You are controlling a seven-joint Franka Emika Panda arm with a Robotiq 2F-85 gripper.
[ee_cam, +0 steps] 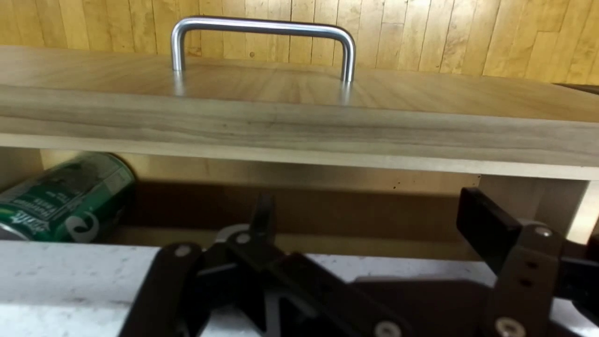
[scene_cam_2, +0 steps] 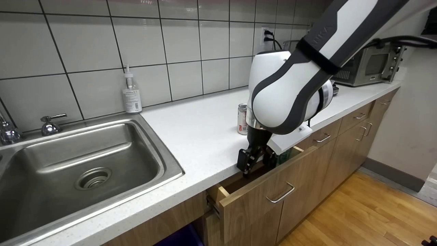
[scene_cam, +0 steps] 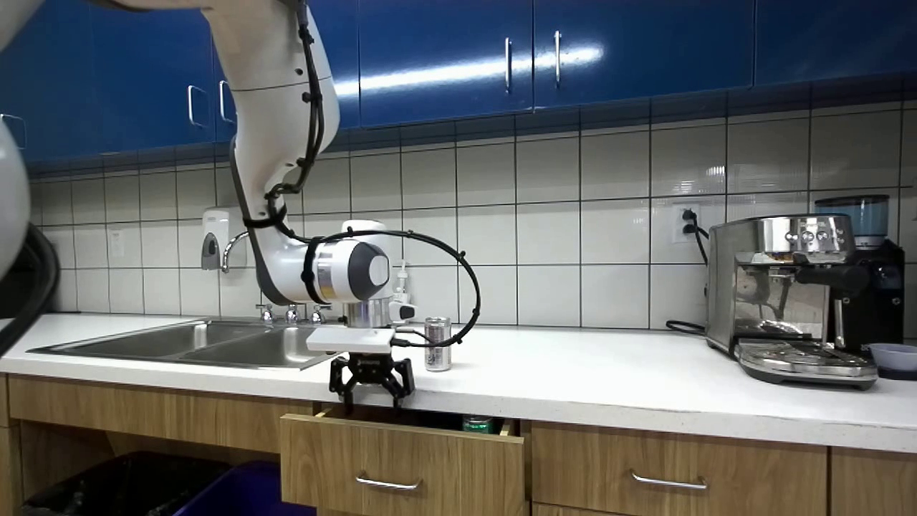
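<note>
In an exterior view, the sink (scene_cam: 251,351) is set into the counter (scene_cam: 573,365) at left, the coffee machine (scene_cam: 781,301) stands at right, an upright can (scene_cam: 438,358) between them. Below the can, at lower centre, the drawer (scene_cam: 401,451) juts out, the gripper (scene_cam: 372,406) over its opening. In the wrist view, another can (ee_cam: 70,201) lies inside, at the frame's left edge.

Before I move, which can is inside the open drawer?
The green can, inside the drawer beneath the gripper. The silver can stands upright on the countertop instead.
</note>
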